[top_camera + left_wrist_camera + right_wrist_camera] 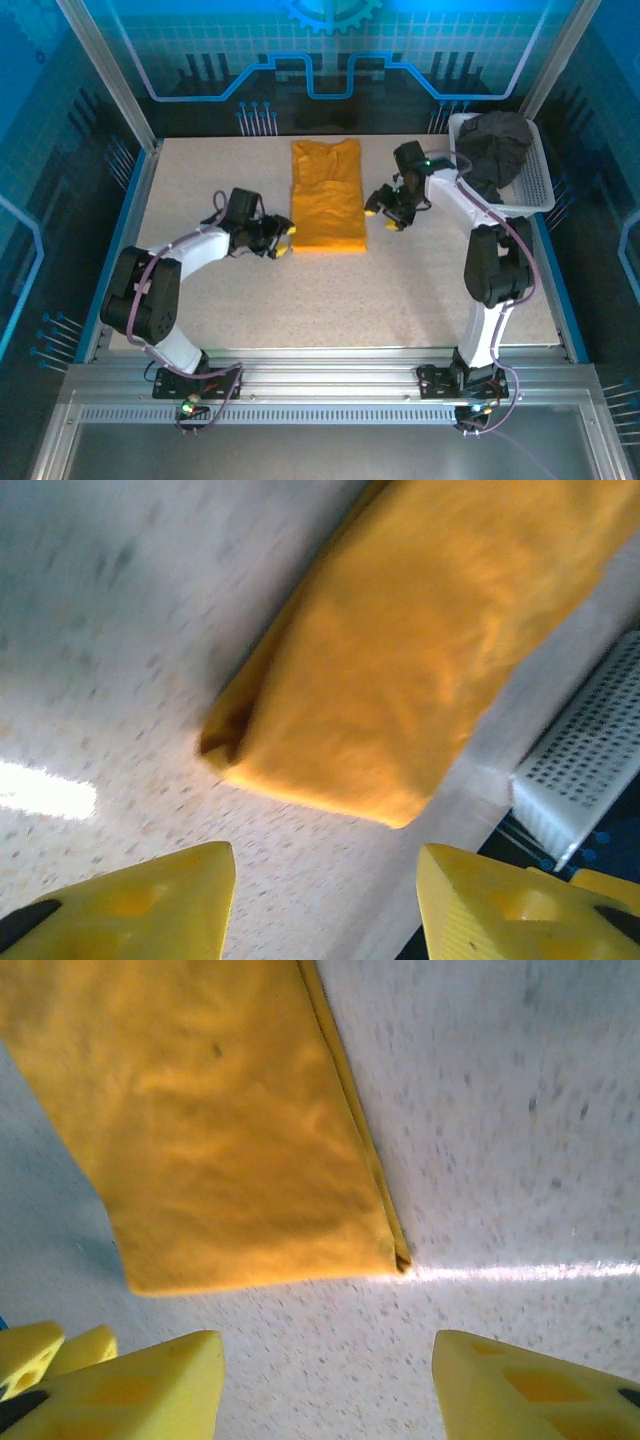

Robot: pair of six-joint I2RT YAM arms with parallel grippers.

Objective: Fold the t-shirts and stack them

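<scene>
Top view: orange t-shirt (pixel 327 197) lies folded into a long rectangle, centre-top of frame, flat on the speckled tabletop (pixel 420 290), collar end toward the back. Dark grey t-shirt (pixel 497 140) is heaped, unfolded, in the white mesh basket (pixel 541 190) at upper right, well apart from the orange one.

Left gripper (pixel 283 240) sits just beside the orange shirt's lower-left corner, low over the tabletop. Left wrist view: both yellow fingers spread wide at bottom of frame w/ bare tabletop between them, nothing pinched. The shirt's folded corner is in mid-frame above the fingers, apart from them. The layered fold edge is visible on its left side, and the basket wall is at right edge.

Right gripper (pixel 378 205) is just beside the shirt's right edge, toward its lower-right corner. Right wrist view: fingers likewise spread apart, only tabletop between them, holding nothing. The shirt fills upper left, its near corner ending short of the fingers, w/ a thin doubled hem along the right side. A bright glare streak runs across the tabletop from that corner to right edge.
</scene>
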